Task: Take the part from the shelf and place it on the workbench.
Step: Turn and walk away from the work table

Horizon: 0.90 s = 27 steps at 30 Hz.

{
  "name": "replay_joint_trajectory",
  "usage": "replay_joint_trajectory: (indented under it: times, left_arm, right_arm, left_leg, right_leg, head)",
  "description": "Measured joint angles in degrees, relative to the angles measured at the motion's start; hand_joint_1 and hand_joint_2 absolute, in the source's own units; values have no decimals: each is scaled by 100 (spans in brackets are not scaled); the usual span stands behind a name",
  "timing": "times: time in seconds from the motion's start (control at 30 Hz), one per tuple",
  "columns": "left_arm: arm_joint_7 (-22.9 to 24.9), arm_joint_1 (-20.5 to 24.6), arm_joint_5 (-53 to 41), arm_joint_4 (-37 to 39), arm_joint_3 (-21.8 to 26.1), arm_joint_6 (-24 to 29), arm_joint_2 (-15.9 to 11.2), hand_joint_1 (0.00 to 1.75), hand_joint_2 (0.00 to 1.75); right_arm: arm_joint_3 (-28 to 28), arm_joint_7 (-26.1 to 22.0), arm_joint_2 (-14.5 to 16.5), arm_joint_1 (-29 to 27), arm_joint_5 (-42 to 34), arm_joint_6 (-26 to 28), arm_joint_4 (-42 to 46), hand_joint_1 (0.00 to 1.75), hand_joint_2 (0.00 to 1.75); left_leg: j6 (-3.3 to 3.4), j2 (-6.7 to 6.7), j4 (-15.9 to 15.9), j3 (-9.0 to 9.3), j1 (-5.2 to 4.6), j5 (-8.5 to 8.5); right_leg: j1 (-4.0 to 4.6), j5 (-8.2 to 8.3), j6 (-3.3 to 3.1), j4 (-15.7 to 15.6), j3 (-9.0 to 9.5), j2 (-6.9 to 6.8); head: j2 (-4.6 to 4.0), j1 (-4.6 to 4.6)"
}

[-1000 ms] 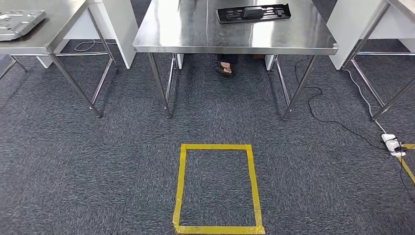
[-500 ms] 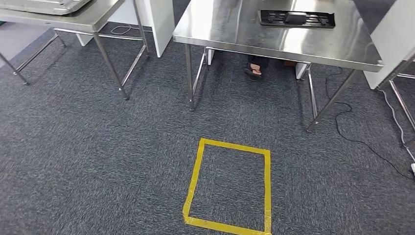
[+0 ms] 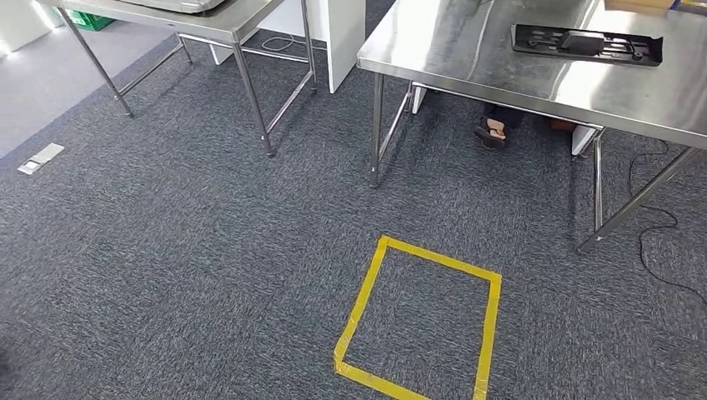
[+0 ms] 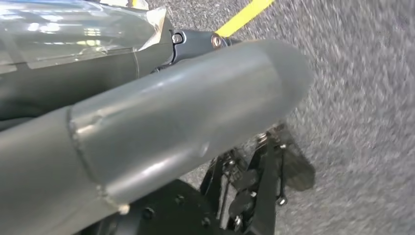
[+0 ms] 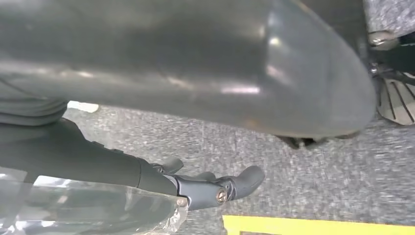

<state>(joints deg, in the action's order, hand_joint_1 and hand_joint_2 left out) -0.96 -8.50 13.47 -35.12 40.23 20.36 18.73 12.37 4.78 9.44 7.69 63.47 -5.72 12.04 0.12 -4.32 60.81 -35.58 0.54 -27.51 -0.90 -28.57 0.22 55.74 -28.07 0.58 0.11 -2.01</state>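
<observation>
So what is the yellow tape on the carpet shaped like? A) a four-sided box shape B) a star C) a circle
A: the yellow tape makes a closed outline with four straight sides and four corners on the grey carpet, in front of the steel table.

a tape square (image 3: 421, 325) lies on the carpet (image 3: 167, 250) before the right table (image 3: 517, 75); a tray (image 3: 588, 43) rests on it; another table (image 3: 225, 21) stands left.
</observation>
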Motion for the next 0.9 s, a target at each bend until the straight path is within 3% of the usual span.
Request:
replay_joint_trajectory:
  times: [0.07, 0.13, 0.17, 0.2, 0.27, 0.33, 0.4, 0.43, 0.5, 0.57, 0.63, 0.67, 0.7, 0.73, 0.77, 0.83, 0.87, 0.9]
  left_arm:
    - [-1, -23, -48, -124, 6, -65, 13, 0, 0]
    - [-36, -30, -151, -180, 25, -223, 14, 0, 0]
    - [-71, -28, -220, -184, 48, -315, 13, 0, 0]
    - [-110, -21, -288, -180, 84, -399, 11, 0, 0]
    - [-167, 16, -369, -163, 150, -500, 5, 0, 0]
    - [-199, 60, -398, -148, 187, -538, -1, 0, 0]
    - [-254, 98, -473, -96, 238, -601, -10, 0, 0]
    - [-299, 123, -541, -39, 267, -660, -22, 0, 0]
    - [-430, 213, -699, 143, 309, -805, -82, 0, 0]
    - [-584, 356, -849, 412, 321, -948, -192, 0, 0]
    - [-730, 495, -974, 719, 326, -1048, -316, 0, 0]
    - [-792, 547, -1021, 863, 326, -1078, -373, 0, 0]
    - [-844, 591, -1061, 995, 326, -1098, -420, 0, 0]
    - [-890, 630, -1092, 1116, 326, -1110, -460, 0, 0]
    - [-926, 668, -1119, 1222, 326, -1121, -492, 0, 0]
    - [-975, 744, -1154, 1398, 326, -1130, -545, 0, 0]
    - [-992, 774, -1166, 1471, 326, -1133, -571, 0, 0]
    - [-1008, 793, -1178, 1540, 326, -1140, -599, 0, 0]
  right_arm:
    - [-1, -1, -27, -8, -32, -10, -2, 0, 0]
    - [-3, -1, -66, -26, -89, -13, -5, 0, 0]
    - [-6, -1, -86, -28, -119, -14, -7, 0, 0]
    - [-9, -1, -102, -26, -148, -14, -7, 0, 0]
    - [-13, -1, -127, -16, -185, -13, -7, 0, 0]
    - [-14, 1, -153, -9, -205, -12, -7, 0, 0]
    - [-30, 20, -169, -6, -260, -7, -6, 0, 0]
    - [-53, 31, -172, -7, -302, 3, -5, 0, 0]
    - [-120, 28, -190, -27, -394, 50, -4, 0, 0]
    - [-202, -18, -235, -89, -488, 107, -5, 0, 0]
    - [-298, -81, -291, -178, -585, 154, -11, 0, 0]
    - [-348, -110, -320, -217, -620, 178, -15, 0, 0]
    - [-391, -140, -346, -246, -644, 203, -19, 0, 0]
    - [-431, -166, -374, -263, -667, 225, -21, 0, 0]
    - [-468, -190, -398, -273, -688, 242, -25, 0, 0]
    - [-540, -231, -430, -287, -735, 261, -32, 0, 0]
    - [-572, -249, -441, -298, -748, 267, -36, 0, 0]
    - [-599, -267, -451, -308, -755, 271, -38, 0, 0]
  left_leg:
    - [-37, 305, 722, -319, 1, -435]
    - [-68, 397, 1244, -516, 14, -641]
    - [-75, 424, 1204, -456, 19, -590]
    - [-76, 470, 926, -265, 23, -450]
    - [-53, 712, 102, 250, 18, -153]
    - [4, 867, -314, 484, -5, -37]
    - [77, 767, -336, 454, -30, -15]
    - [118, 704, -354, 445, -27, 9]
    - [215, 571, -390, 418, -1, 72]
    - [278, 406, -397, 361, 10, 124]
    - [289, 211, -394, 314, 5, 157]
    - [281, 120, -392, 306, 4, 170]
    - [269, 35, -391, 304, 4, 180]
    - [253, -40, -390, 305, 4, 190]
    - [233, -108, -384, 300, 0, 199]
    - [176, -228, -375, 273, -18, 217]
    - [142, -282, -374, 255, -20, 228]
    - [101, -344, -380, 235, -18, 244]
  right_leg:
    - [22, 12, -33, 4, -38, -165]
    - [38, 9, -35, 8, -83, -355]
    - [40, 8, -35, 9, -96, -442]
    - [40, 7, -33, 10, -96, -521]
    - [65, -6, -8, 26, -59, -641]
    - [102, -22, 36, 44, -16, -734]
    - [113, -21, 92, 36, 11, -831]
    - [100, -40, 124, 50, 5, -811]
    - [74, -215, 152, 312, -116, -523]
    - [51, -569, 123, 1050, -468, -173]
    - [44, -789, 132, 1731, -793, -86]
    - [40, -757, 166, 1770, -815, -73]
    - [33, -633, 211, 1565, -724, -52]
    - [23, -449, 253, 1154, -537, 23]
    - [9, -276, 277, 700, -339, 182]
    - [-5, -66, 257, 117, -98, 405]
    - [4, -46, 224, 46, -75, 435]
    - [14, -29, 186, 47, -65, 360]
  head:
    - [0, -54]
    - [0, -59]
    - [0, -61]
    - [0, -61]
    - [0, -60]
    - [0, -38]
    - [0, -19]
    - [0, -20]
    - [0, -1]
    - [0, 26]
    - [0, 34]
    - [0, 38]
    - [0, 41]
    - [0, 45]
    - [0, 51]
    - [0, 49]
    - [0, 47]
    - [0, 41]
